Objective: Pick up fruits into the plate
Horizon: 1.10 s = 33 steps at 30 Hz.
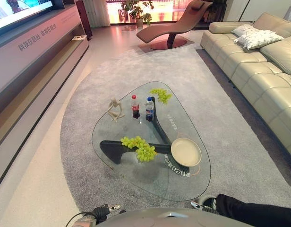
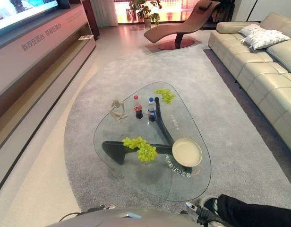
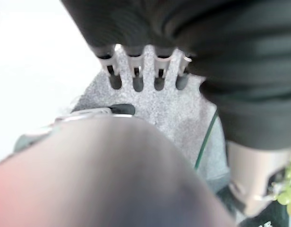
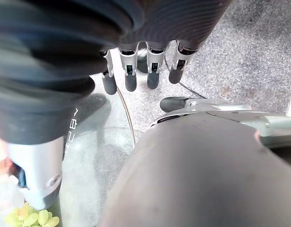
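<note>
A bunch of green grapes (image 1: pixel 140 147) lies on the near left part of the glass coffee table (image 1: pixel 136 179). A second bunch of grapes (image 1: pixel 161 95) rests at the table's far end. The cream plate (image 1: pixel 185 152) sits empty on the near right part. My left hand (image 1: pixel 111 207) hangs low by the table's near edge, and its fingers (image 3: pixel 136 75) are straight with nothing in them. My right hand (image 1: pixel 201 205) is low at the near right, its fingers (image 4: pixel 141 71) relaxed and empty. Both hands are apart from the grapes and the plate.
Two small bottles (image 1: pixel 141 108) and a wooden figurine (image 1: pixel 115 109) stand at the table's middle and left. A beige sofa (image 1: pixel 259 66) runs along the right, a low cabinet (image 1: pixel 37 56) along the left, and a lounge chair (image 1: pixel 174 26) stands far back. Grey rug (image 1: pixel 221 109) surrounds the table.
</note>
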{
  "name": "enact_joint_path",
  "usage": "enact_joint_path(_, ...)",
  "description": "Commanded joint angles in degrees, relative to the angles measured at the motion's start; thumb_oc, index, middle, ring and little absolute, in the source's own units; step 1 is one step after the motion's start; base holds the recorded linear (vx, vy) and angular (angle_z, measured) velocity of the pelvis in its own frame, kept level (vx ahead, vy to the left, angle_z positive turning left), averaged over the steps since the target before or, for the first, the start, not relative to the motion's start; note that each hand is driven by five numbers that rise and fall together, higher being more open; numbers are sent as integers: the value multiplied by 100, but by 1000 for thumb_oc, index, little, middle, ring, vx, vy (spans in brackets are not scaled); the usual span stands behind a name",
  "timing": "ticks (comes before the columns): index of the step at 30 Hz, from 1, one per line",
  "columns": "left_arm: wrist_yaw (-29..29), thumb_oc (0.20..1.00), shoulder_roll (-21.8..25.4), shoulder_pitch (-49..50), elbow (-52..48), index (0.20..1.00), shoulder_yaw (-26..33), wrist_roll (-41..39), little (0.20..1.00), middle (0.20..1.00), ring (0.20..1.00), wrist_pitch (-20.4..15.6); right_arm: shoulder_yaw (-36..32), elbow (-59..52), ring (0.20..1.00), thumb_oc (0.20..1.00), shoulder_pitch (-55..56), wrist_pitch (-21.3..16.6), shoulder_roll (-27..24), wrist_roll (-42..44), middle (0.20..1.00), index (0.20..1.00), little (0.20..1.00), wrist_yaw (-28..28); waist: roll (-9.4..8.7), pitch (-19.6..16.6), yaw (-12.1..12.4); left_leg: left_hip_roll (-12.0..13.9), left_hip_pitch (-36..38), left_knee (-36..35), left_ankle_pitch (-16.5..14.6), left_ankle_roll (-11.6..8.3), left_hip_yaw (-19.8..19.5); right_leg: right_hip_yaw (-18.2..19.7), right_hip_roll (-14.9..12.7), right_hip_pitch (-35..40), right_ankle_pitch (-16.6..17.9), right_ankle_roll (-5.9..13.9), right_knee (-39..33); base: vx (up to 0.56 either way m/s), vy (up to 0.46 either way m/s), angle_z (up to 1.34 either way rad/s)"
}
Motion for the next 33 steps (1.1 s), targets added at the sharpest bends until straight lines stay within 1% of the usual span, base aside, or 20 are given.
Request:
enact_joint_path(1, 157, 1000, -60, -500, 240, 1000, -81, 368, 1000, 1000, 1000, -225, 77, 161, 1000, 1000, -509, -16, 166, -52, 1000, 1000, 1000, 78, -65, 542, 82, -329, 501, 45, -796, 273, 423, -34, -82, 334, -403, -75, 250, 0, 0, 0)
enact_joint_path(4, 110, 1000, -52, -490, 249, 1000, -53, 129, 1000, 1000, 1000, -297, 92, 140, 1000, 1000, -512, 2, 167, -42, 1000, 1000, 1000, 75, -76, 552, 77, -324, 493, 45, -791, 266, 425, -12, -76, 322, -406, -71, 257, 0, 0, 0)
enact_joint_path(9, 274, 1000, -39, -477, 272, 1000, -8, 201, 1000, 1000, 1000, -150, 98, 178, 1000, 1000, -508, -38, 179, -11, 1000, 1000, 1000, 82, -88, 577, 99, -323, 486, 45, -796, 272, 399, -16, -73, 314, -402, -76, 255, 0, 0, 0)
enact_joint_path(13, 467, 1000, -59, -463, 328, 1000, 27, 258, 1000, 1000, 1000, -117, 108, 206, 1000, 1000, -511, -42, 198, -49, 1000, 1000, 1000, 78, -87, 585, 90, -321, 491, 45, -799, 273, 400, 2, -71, 310, -406, -78, 258, 20, 0, 0)
enact_joint_path(21, 601, 1000, -91, -472, 348, 1000, 28, 286, 1000, 1000, 1000, -95, 170, 191, 1000, 1000, -534, -8, 197, -69, 1000, 1000, 1000, 67, -87, 662, 86, -326, 473, 45, -790, 284, 393, 40, -65, 256, -421, -93, 300, 14, -1, 0)
enact_joint_path(25, 668, 1000, -71, -493, 313, 1000, -8, 491, 1000, 1000, 1000, -216, 188, 169, 1000, 1000, -551, -18, 167, -80, 1000, 1000, 1000, 99, -81, 745, 84, -319, 426, 48, -776, 282, 387, 63, -56, 187, -419, -96, 317, 8, -3, 0)
enact_joint_path(28, 765, 1000, -27, -602, 250, 1000, -177, 694, 1000, 1000, 1000, -253, 260, 144, 1000, 1000, -635, -17, 110, -37, 1000, 1000, 1000, 110, -59, 846, 65, -309, 325, 75, -758, 279, 387, 105, -49, 44, -410, -100, 361, 0, 0, 0)
enact_joint_path(31, 761, 1000, -11, -720, 189, 1000, -329, 819, 1000, 1000, 1000, -394, 335, 91, 1000, 1000, -720, 9, 71, 7, 1000, 1000, 1000, 88, -34, 945, 35, -300, 229, 99, -736, 275, 388, 157, -34, -90, -408, -112, 405, -3, 5, -3)
enact_joint_path(32, 818, 1000, -7, -794, 117, 1000, -414, 814, 1000, 1000, 1000, -507, 362, 48, 1000, 1000, -767, 31, 36, 10, 1000, 1000, 1000, 91, -19, 1001, 16, -293, 162, 121, -722, 273, 393, 193, -26, -183, -407, -116, 442, -79, 18, -11)
enact_joint_path(33, 895, 1000, 45, -966, -11, 1000, -517, 802, 1000, 1000, 1000, -658, 405, -30, 1000, 1000, -867, 17, -40, 32, 1000, 1000, 1000, 99, 9, 1145, -22, -282, 34, 154, -693, 270, 393, 236, -17, -350, -403, -125, 500, -128, 29, -15)
